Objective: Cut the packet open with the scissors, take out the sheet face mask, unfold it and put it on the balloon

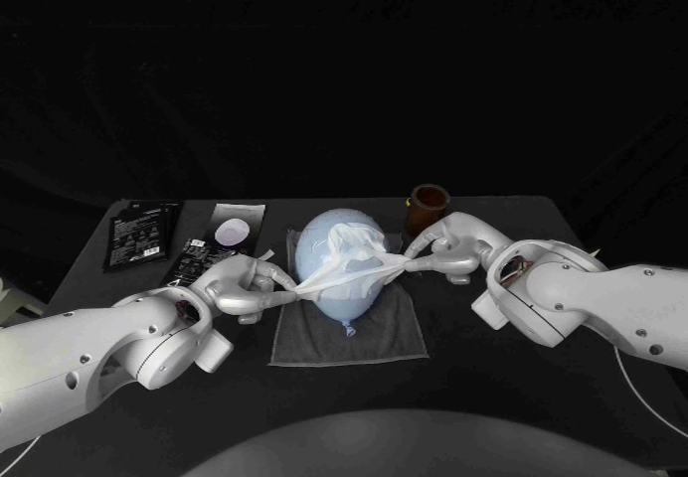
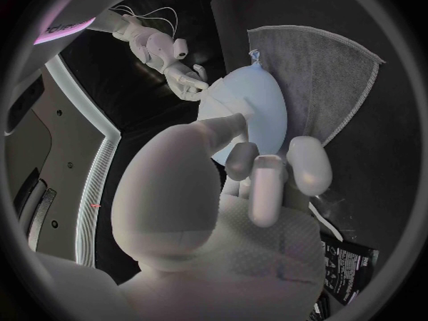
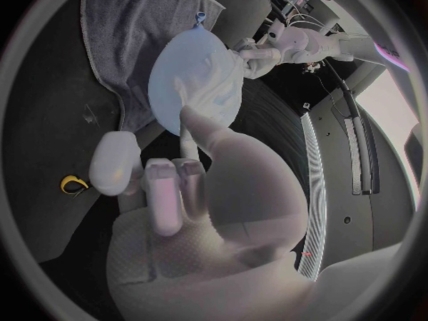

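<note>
The left hand (image 1: 256,284) and the right hand (image 1: 441,254) each pinch a side of the sheet face mask (image 1: 351,260), stretched over the balloon (image 1: 344,303) on the towel (image 1: 387,340), middle of the table (image 1: 480,397); a hard pull could rip it or roll the balloon away

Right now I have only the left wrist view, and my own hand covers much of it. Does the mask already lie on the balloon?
Observer: In the head view the sheet mask is draped over the upper part of the balloon, stretched between the left hand and the right hand, which both pinch it.
Operator: Is something close behind the right hand?
Observer: Yes, a brown jar stands upright just behind it.
Operator: Anything else lying near?
Observer: The right wrist view shows a small yellow thing beside the grey towel, apart from it. I cannot tell what it is.
</note>
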Tool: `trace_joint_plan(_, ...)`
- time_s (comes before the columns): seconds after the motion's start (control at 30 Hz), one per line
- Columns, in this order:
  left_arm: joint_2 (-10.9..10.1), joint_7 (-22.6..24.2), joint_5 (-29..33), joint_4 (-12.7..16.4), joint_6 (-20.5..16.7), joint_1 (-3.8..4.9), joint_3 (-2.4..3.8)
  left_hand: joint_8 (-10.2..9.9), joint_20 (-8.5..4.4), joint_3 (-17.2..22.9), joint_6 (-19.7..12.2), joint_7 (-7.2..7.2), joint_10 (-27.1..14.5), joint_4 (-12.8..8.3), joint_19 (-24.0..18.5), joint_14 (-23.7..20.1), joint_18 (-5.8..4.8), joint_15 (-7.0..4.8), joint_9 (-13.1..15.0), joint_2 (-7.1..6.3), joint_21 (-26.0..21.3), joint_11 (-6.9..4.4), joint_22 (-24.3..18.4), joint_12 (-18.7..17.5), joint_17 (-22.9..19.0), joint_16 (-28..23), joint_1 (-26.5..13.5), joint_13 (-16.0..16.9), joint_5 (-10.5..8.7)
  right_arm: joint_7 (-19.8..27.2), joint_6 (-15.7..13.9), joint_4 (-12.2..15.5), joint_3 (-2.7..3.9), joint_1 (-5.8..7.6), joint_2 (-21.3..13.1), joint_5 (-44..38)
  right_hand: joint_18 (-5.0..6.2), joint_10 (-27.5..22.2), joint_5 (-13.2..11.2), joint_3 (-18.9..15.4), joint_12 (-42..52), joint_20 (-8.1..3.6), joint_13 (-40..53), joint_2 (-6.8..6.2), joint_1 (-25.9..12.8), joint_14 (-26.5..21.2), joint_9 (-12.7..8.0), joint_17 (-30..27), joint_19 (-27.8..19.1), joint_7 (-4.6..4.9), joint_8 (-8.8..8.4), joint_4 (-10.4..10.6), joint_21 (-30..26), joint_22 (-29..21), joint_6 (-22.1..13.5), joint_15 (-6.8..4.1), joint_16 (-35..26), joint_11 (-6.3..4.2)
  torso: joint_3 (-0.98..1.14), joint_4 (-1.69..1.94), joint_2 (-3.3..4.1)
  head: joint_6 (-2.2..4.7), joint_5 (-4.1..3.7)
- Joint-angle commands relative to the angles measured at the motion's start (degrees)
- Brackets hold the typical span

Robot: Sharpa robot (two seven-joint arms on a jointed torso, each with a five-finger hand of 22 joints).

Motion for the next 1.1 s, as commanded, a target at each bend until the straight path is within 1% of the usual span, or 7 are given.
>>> trace_joint_plan(0.03,0.11,-1.14,-0.86,-0.01,2.93,0.07,0.04,0.23,0.05,0.38,0.05,0.19,0.61,-0.01,0.46,3.89,0.10,-0.45,5.80,0.46,0.13,-0.31,-0.02,0.29,6.87,0.16,0.04,0.02,0.18,-3.19,3.01,-0.20,-0.02,0.03,-0.18,-2.18,0.58,5.98,-0.17,0.33,0.32,0.12,15.05,-0.06,-0.39,6.11,0.10,15.05,0.26,0.16,0.21,-0.11,0.22,7.88,0.22,-0.46,0.31,-0.24,0.02,0.03,0.02,0.01,-0.01)
trace_joint_plan(0.43,0.27,-1.57,-0.91,-0.12,3.61,0.10,0.04,0.15,0.09,0.36,-0.28,0.34,0.19,-0.11,-0.01,3.78,0.24,-0.38,5.88,0.34,-0.21,-0.19,-0.67,-0.17,6.49,-0.01,-0.60,-0.53,0.16,-3.47,1.14,-0.93,-0.13,0.04,0.09,-2.23,1.20,5.98,-0.19,0.32,0.32,0.20,15.05,-0.72,-1.47,6.11,-0.10,15.05,-1.49,0.18,0.10,0.14,-3.12,6.93,-0.88,-0.46,0.31,-0.21,0.00,0.09,-0.01,0.01,-0.13)
trace_joint_plan(0.5,0.28,-1.36,-0.58,-0.18,3.14,0.11,0.04,-0.33,0.24,-0.23,-1.44,0.68,-2.72,-0.13,-0.56,3.60,0.36,-0.10,5.84,0.24,-0.63,0.15,-1.38,-3.46,5.96,-0.27,-1.43,-4.75,0.14,-2.70,0.62,-1.06,-0.16,0.04,0.28,-1.44,1.64,5.35,-0.22,-1.70,-0.65,0.48,14.15,-3.20,-4.26,6.05,-0.92,14.91,-3.09,1.27,-1.39,1.19,-6.07,6.08,-3.58,0.13,0.27,0.62,0.00,0.08,-0.02,0.01,-0.11)
trace_joint_plan(0.57,0.29,-1.27,-0.45,-0.23,2.86,0.11,0.04,-1.40,0.44,-1.20,-2.97,1.10,-3.74,0.07,-0.78,3.50,0.38,0.22,5.39,-0.35,-0.80,0.54,-1.61,-4.28,5.73,-0.38,-2.40,-5.81,0.11,-2.30,0.42,-1.14,-0.18,0.04,0.41,-1.08,1.93,4.46,-0.17,-2.90,-1.97,0.69,12.94,-4.78,-5.52,5.64,-1.34,13.95,-4.11,1.87,-2.22,1.52,-8.00,5.53,-5.12,0.46,-0.02,1.25,0.00,0.08,-0.01,0.01,-0.12)
trace_joint_plan(0.63,0.31,-1.18,-0.29,-0.37,2.46,0.12,0.04,-3.90,1.09,-3.61,-6.19,2.44,-6.19,0.28,-1.42,3.24,0.48,1.13,4.19,-1.96,-1.34,1.65,-2.40,-6.19,5.11,-0.65,-3.95,-8.51,0.11,-1.79,0.41,-1.37,-0.21,0.04,0.65,-0.66,2.36,2.20,-0.15,-5.67,-5.06,1.92,10.17,-7.16,-6.58,4.59,-2.54,11.84,-6.78,3.86,-4.41,2.24,-12.44,4.19,-9.85,2.19,-0.72,3.02,-0.01,0.03,0.02,0.01,-0.13)
trace_joint_plan(0.83,0.29,-1.73,-0.36,-0.92,1.81,0.16,0.04,-5.51,2.28,-8.13,-8.37,3.61,-7.70,0.11,-2.14,2.91,0.70,2.25,3.25,-3.48,-2.00,2.81,-3.31,-6.39,4.58,-0.84,-4.68,-9.36,0.13,-1.29,1.02,-1.93,-0.30,0.03,1.08,-0.23,3.25,-0.15,-0.10,-9.24,-7.59,3.47,7.65,-7.64,-5.34,3.11,-3.18,9.39,-9.57,5.11,-4.76,3.11,-17.22,2.64,-13.16,3.47,-1.50,4.25,0.03,0.00,0.03,0.01,-0.14)
trace_joint_plan(1.1,0.16,-3.16,-2.40,-1.67,2.21,0.22,0.05,-5.85,2.93,-13.55,-9.87,3.80,-9.22,0.26,-2.83,2.55,0.96,2.69,2.71,-4.46,-2.65,3.15,-4.24,-6.63,4.02,-1.02,-4.83,-10.30,0.13,-0.76,1.04,-2.49,-0.35,0.03,1.15,-0.39,3.53,-0.65,-0.09,-11.55,-7.82,4.08,7.14,-7.33,-4.48,2.77,-3.23,8.97,-10.03,5.41,-4.09,3.75,-18.10,2.28,-14.15,3.83,-1.58,4.57,0.03,-0.01,-0.02,0.01,-0.16)
